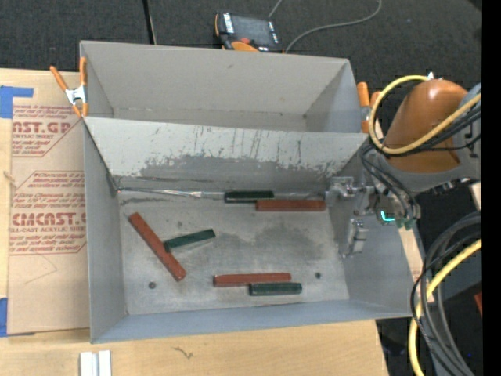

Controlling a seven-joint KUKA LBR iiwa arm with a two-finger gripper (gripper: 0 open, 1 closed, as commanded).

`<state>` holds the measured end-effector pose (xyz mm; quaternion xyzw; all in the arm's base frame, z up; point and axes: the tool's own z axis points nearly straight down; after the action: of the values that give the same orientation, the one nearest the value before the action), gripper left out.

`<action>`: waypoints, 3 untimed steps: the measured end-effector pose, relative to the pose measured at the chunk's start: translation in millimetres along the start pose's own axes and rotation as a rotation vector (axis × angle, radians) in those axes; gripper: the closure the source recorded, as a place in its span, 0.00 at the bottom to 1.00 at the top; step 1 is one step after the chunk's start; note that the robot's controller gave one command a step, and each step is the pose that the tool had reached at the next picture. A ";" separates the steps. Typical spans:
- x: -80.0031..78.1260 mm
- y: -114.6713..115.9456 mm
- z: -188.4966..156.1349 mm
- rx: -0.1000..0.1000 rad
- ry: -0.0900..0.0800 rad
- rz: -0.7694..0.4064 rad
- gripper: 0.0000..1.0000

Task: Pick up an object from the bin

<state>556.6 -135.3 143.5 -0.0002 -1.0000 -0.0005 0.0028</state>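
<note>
Six flat red-brown and dark green bars lie loose in a grey metal bin, free to lift; gripper near right wall, opening unclear.

A small black and orange device is laid on the dark floor at the top, with a thin pale cable run from it. A light wooden bench is seen below.
</note>
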 end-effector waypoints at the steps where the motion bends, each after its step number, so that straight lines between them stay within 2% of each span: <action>1: -25.7 23.3 74.0 -0.001 -0.007 0.336 0.00; 2: 31.3 22.3 72.8 0.001 -0.010 0.229 0.00; 3: -33.0 81.8 72.7 -0.001 -0.012 0.005 0.00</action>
<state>589.2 -53.5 70.7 -0.0029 -1.0000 -0.0010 -0.0031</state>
